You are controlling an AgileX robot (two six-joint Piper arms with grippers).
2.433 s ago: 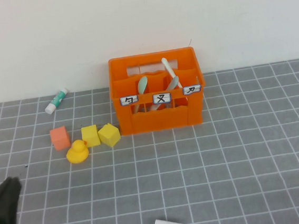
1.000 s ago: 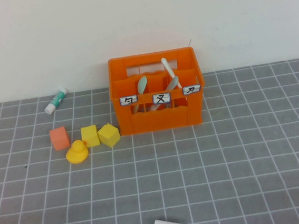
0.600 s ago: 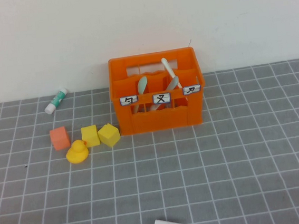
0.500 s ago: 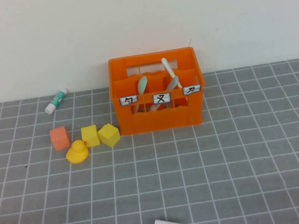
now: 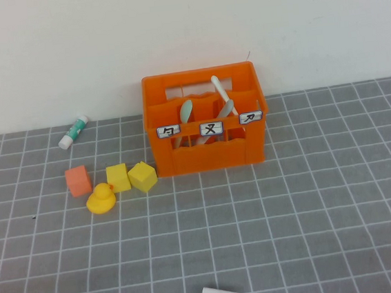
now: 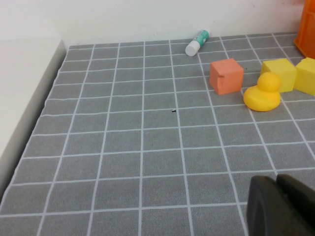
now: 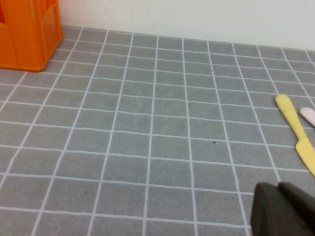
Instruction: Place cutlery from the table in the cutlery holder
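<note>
- Gone from the high view's lower left corner is the dark left arm that showed there a couple of seconds back; nothing else has shifted.
- High view: the cutlery holder (image 5: 205, 118) stands upright at upper centre on the table (image 5: 312, 204), near the wall, its three labels facing the camera. A pale spoon (image 5: 186, 110), a grey fork (image 5: 227, 108) and a white knife (image 5: 222, 93) lean handle-up in its compartments, so most of the sorting looks done. Left of it lie a tube (image 5: 74, 131), cubes (image 5: 118, 177) and a duck (image 5: 101, 198), none of them cutlery. Neither gripper shows here, which suggests both arms are pulled back.
- Left wrist view: the left gripper (image 6: 278, 206) sits at the lower right, raised over bare grid, its dark fingers pressed together on nothing.
- Right wrist view: the right gripper (image 7: 280, 209) is at the lower right, fingers likewise closed and empty. A yellow knife (image 7: 297, 133) and a pink piece (image 7: 309, 116) lie flat at the right edge, likely still to be collected.
</note>
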